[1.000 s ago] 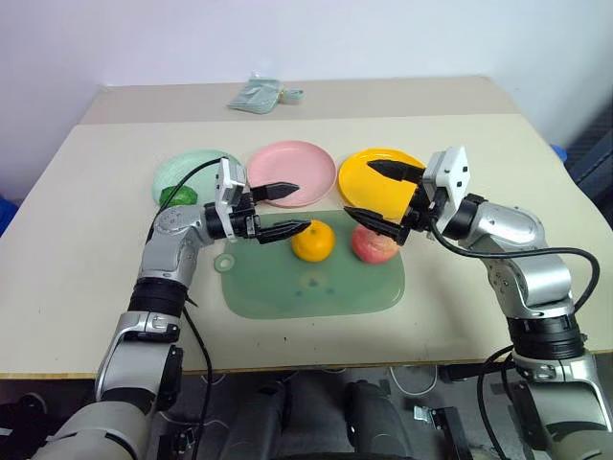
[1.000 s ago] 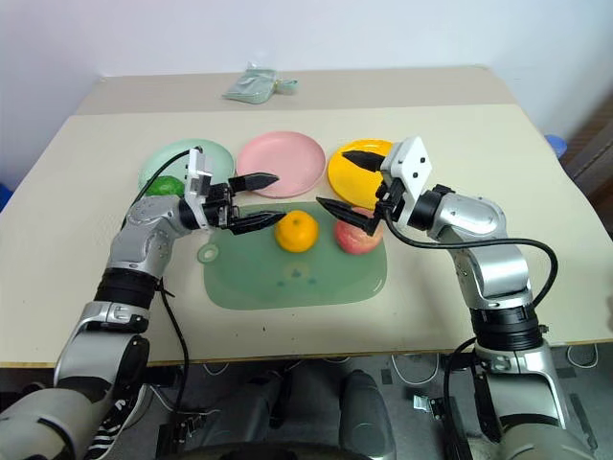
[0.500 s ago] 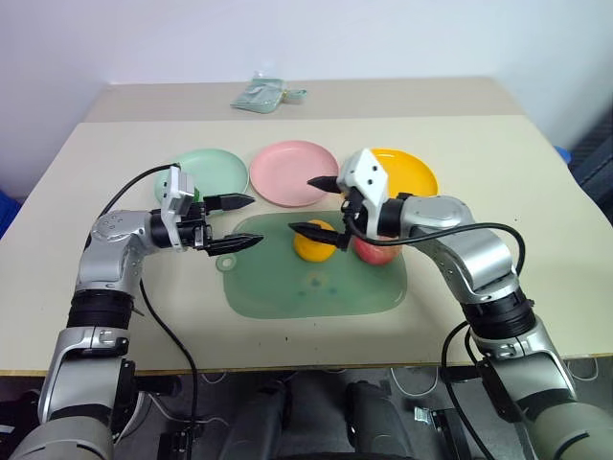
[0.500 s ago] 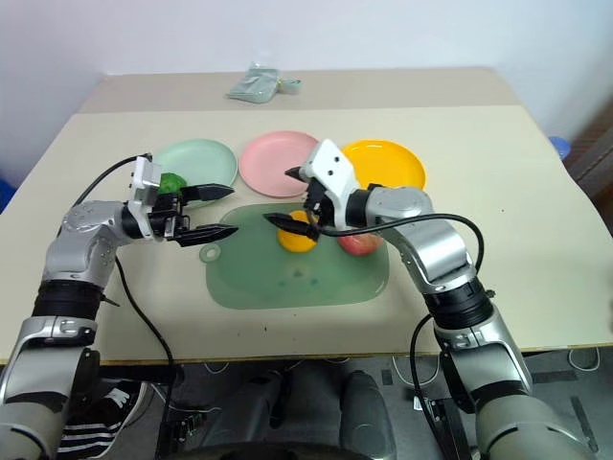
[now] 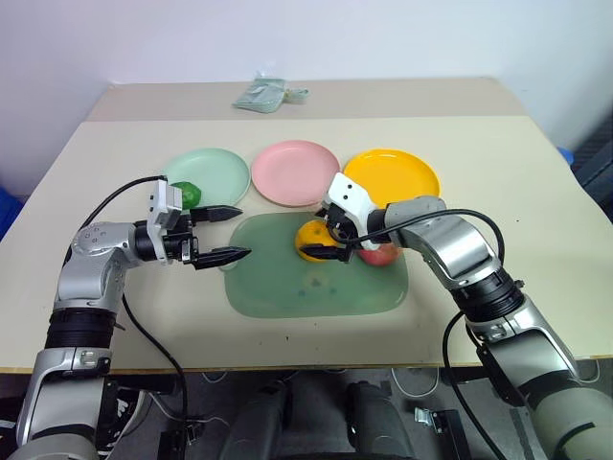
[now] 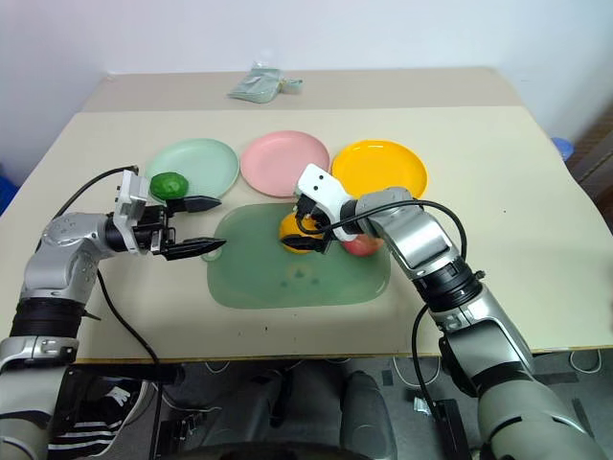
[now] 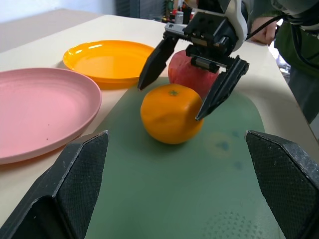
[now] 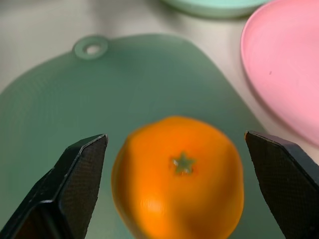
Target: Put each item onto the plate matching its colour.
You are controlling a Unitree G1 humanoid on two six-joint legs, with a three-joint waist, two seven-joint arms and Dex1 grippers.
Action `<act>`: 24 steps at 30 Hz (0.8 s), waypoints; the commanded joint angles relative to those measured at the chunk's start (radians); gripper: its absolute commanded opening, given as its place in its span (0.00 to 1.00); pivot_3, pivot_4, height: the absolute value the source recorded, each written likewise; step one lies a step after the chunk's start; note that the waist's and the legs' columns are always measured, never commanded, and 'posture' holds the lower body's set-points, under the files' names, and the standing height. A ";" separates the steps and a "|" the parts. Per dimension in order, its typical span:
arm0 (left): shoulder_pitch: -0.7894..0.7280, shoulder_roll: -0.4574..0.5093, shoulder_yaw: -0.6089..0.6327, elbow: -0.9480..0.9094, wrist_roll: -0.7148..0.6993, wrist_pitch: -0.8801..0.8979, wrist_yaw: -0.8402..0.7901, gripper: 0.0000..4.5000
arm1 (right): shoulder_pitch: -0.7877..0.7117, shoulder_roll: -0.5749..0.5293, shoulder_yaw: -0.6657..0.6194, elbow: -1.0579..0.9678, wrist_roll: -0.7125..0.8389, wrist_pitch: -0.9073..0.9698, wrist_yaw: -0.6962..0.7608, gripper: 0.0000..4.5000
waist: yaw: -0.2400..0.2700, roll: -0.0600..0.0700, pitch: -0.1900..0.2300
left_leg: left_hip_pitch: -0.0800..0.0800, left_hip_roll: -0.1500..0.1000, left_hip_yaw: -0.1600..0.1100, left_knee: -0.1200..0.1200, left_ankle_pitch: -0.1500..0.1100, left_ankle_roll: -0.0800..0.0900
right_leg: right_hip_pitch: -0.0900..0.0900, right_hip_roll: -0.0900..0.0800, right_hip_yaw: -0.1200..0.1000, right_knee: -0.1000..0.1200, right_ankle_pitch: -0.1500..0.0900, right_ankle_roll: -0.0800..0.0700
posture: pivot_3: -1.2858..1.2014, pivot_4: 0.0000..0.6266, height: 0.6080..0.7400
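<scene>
No legible text in any view.
You find no label, brand, number or sign on the plates, fruit, mat or table; the packet (image 5: 261, 94) at the table's far edge is too small to read.

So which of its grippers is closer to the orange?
The right gripper: its open fingers sit either side of the orange. The left gripper is open too, off to the side at the mat's edge.

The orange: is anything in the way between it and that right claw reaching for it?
Nothing visible. The right gripper hangs open right over the orange, one finger on either side. The apple sits just to the right of the orange on the green mat, not between them.
</scene>
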 commanded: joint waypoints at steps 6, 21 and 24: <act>-0.005 -0.009 0.010 -0.016 -0.007 -0.035 0.000 1.00 | -0.012 -0.001 0.011 0.016 -0.039 -0.016 0.030 0.64 | 0.000 0.000 0.000 | 0.000 0.000 0.000 0.000 0.000 0.000 | 0.000 0.000 0.000 0.000 0.000 0.000 | 0.52 0.24 1.00; -0.075 -0.068 0.054 -0.008 -0.033 -0.061 0.084 1.00 | -0.172 0.072 -0.356 0.243 0.027 -0.155 -0.183 0.64 | 0.004 0.000 0.000 | 0.000 0.000 0.000 0.000 0.000 0.000 | 0.000 0.000 0.000 0.000 0.001 0.000 | 0.52 0.24 1.00; -0.088 -0.071 0.060 -0.003 -0.037 -0.059 0.092 1.00 | -0.198 0.039 -0.353 0.376 -0.053 -0.264 -0.254 0.64 | 0.003 0.000 0.000 | 0.000 0.000 0.000 0.000 0.000 0.000 | 0.000 0.000 0.000 0.000 0.001 0.000 | 0.52 0.24 1.00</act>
